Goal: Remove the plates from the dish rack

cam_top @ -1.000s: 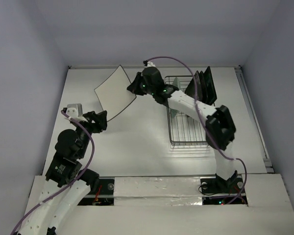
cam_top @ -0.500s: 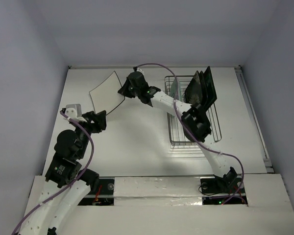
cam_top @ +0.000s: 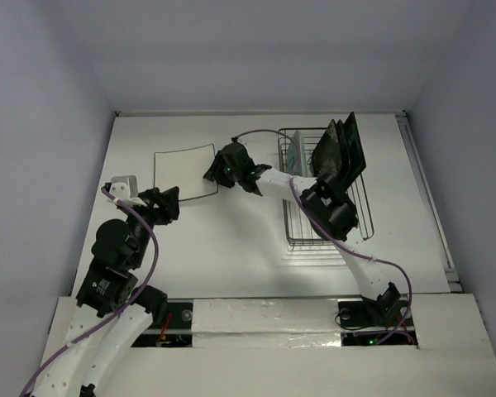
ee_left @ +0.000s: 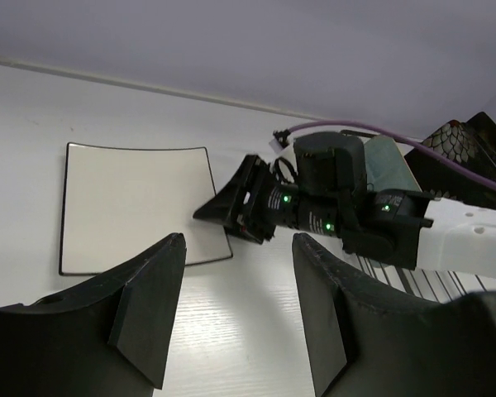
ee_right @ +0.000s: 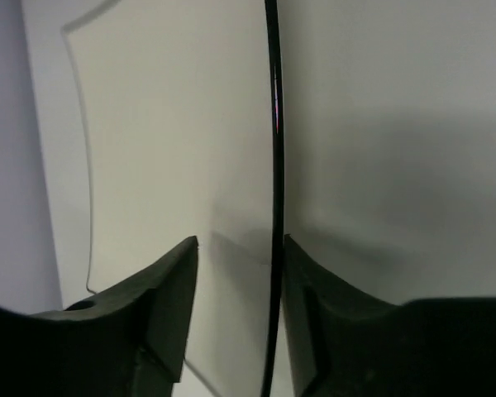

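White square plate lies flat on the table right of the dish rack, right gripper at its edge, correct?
No. The top external view shows the white square plate left of the dish rack, not right. It does lie flat on the table, right gripper at its edge.

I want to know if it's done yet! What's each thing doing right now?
white plate: lying flat on the table.
dish rack: holds other plates standing on edge.
right gripper: open, astride the white plate's edge.
left gripper: open, empty.
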Robot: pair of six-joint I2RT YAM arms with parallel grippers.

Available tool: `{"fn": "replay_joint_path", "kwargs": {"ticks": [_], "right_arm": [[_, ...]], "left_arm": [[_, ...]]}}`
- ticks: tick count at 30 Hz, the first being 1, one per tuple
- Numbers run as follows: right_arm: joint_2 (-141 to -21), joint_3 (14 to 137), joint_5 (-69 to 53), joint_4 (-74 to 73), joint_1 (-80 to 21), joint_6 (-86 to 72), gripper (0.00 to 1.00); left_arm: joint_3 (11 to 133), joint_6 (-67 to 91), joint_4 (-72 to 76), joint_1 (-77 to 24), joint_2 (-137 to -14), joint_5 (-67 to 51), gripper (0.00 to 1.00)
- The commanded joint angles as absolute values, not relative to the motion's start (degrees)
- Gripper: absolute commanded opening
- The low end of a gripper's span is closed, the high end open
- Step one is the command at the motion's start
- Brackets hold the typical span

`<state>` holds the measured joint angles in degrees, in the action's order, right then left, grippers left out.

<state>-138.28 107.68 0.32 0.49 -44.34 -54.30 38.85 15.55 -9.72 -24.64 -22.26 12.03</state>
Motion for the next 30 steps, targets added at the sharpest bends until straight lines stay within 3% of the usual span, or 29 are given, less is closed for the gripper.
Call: {"fn": "replay_joint_path", "kwargs": {"ticks": [1,4,11,16,18,19,20,21,22,23,26,30], "right_arm": [[-131.8,103.4,-3.2,7.8,-45.1,-53.5,0.53],[-131.3,102.5,-4.2,6.6,-45.1,-52.5,0.56],[-131.0,102.8,-6.8,1.6,-45.1,-48.4,0.74],[-121.7,99.3,-3.5,0.2,-45.1,-41.7,0.73],[-116.9,97.7,-0.5,-2.1,-45.1,-38.6,0.61],[-111.7,95.9,2.0,-2.9,-45.1,-35.4,0.51],[-108.9,94.9,6.0,-3.8,-45.1,-33.9,0.24],[-106.3,93.8,8.1,-5.6,-45.1,-32.4,0.13],[-103.6,91.6,10.3,-6.5,-45.1,-29.6,0.05],[-98.8,90.5,13.6,-7.5,-44.3,-28.5,0.00],[-90.7,87.2,21.6,-13.3,-42.1,-23.6,0.00],[-84.2,86.7,28.6,-26.1,-36.8,-18.8,0.00]], "left_arm": [[38.2,15.8,-7.6,-24.3,-21.6,11.9,0.51],[38.3,15.7,-7.5,-24.3,-21.7,11.9,0.52],[38.2,15.7,-7.5,-23.8,-21.7,11.9,0.51],[38.2,15.7,-7.5,-23.8,-21.4,11.9,0.51],[38.2,15.6,-7.4,-23.8,-21.4,11.9,0.48],[38.2,15.7,-7.5,-23.8,-21.1,11.9,0.43],[38.2,15.7,-7.6,-23.8,-21.0,11.9,0.40],[38.2,15.7,-7.6,-23.8,-20.9,11.9,0.36],[38.2,15.7,-7.5,-23.8,-20.7,11.9,0.25],[38.1,15.6,-7.6,-23.8,-20.7,11.9,0.19],[38.2,15.9,-7.7,-23.8,-20.4,11.9,0.00],[38.3,16.0,-8.0,-23.8,-20.0,11.9,0.00]]}}
